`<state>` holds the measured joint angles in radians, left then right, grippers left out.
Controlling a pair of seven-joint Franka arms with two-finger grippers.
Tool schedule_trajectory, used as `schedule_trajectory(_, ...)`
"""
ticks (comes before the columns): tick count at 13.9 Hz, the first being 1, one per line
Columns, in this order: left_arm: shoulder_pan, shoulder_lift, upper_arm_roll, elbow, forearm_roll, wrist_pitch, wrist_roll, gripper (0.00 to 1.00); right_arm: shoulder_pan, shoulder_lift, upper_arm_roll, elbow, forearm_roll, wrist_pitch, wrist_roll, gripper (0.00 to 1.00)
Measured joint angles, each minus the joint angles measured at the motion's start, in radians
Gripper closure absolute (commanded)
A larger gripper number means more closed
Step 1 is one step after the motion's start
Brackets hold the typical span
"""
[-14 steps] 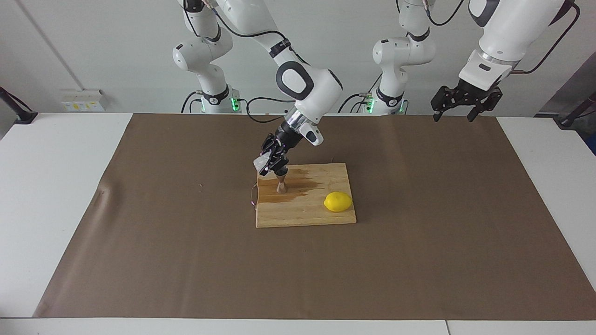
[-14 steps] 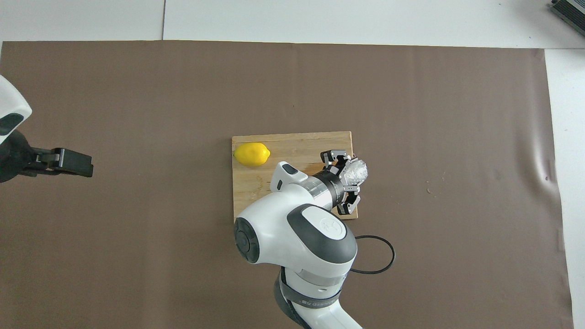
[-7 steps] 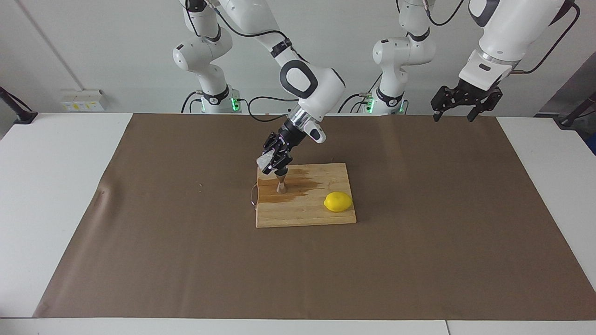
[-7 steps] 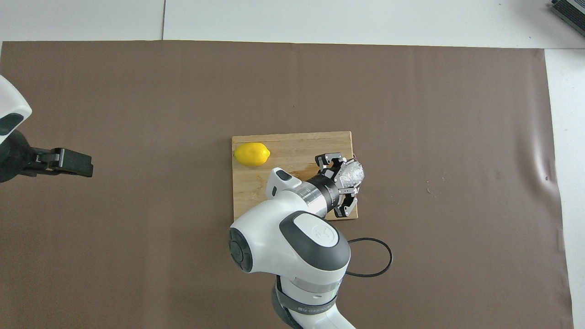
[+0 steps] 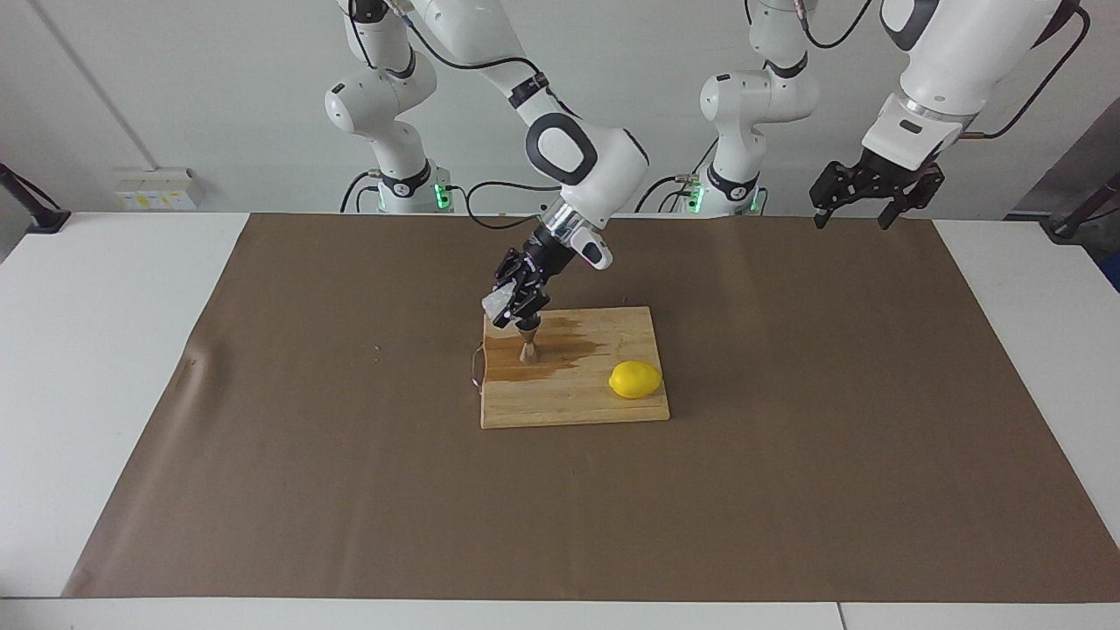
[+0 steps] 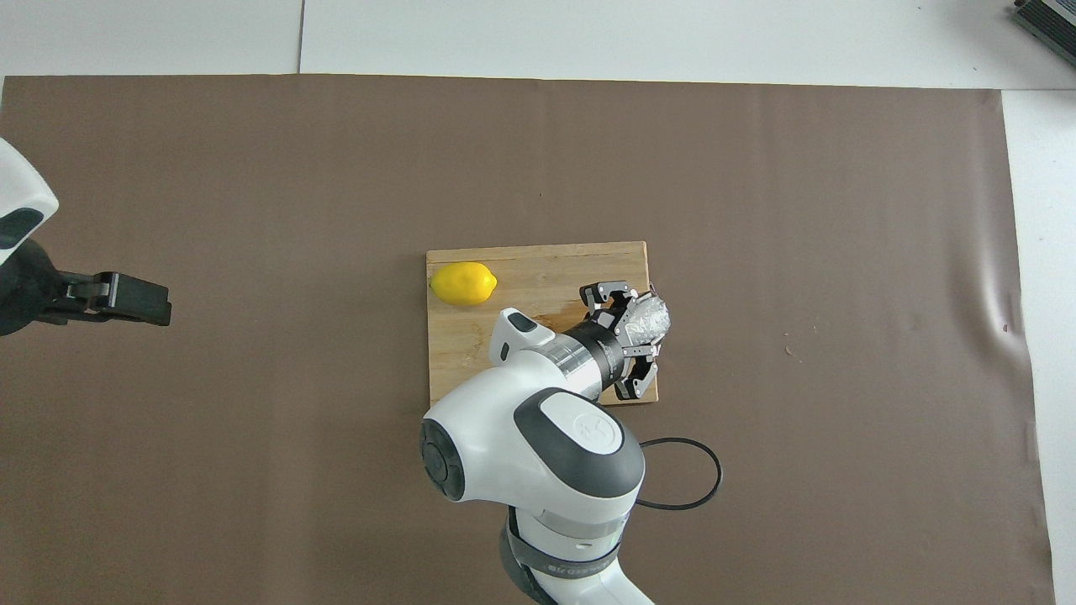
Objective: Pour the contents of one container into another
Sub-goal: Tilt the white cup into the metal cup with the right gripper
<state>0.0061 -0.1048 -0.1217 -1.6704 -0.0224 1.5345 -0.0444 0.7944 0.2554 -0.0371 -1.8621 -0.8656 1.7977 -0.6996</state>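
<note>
my right gripper (image 5: 510,306) pinches the glass cup (image 5: 495,305), tipped on its side over the cutting board (image 5: 604,407); the jigger (image 5: 528,345) stands upright just below, slightly toward my left arm's end; my left gripper (image 5: 862,207) waits spread, well apart.

2 white arms (image 5: 577,157), grey joint caps, black cables, black pincers.
</note>
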Motion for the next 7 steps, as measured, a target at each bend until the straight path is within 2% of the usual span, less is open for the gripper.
schedule_trajectory(7,0.000,0.000,0.000,0.000,0.000,0.000,0.000,0.00,-0.003,-0.003,-0.001,0.000,0.000,0.012,0.024,1.00)
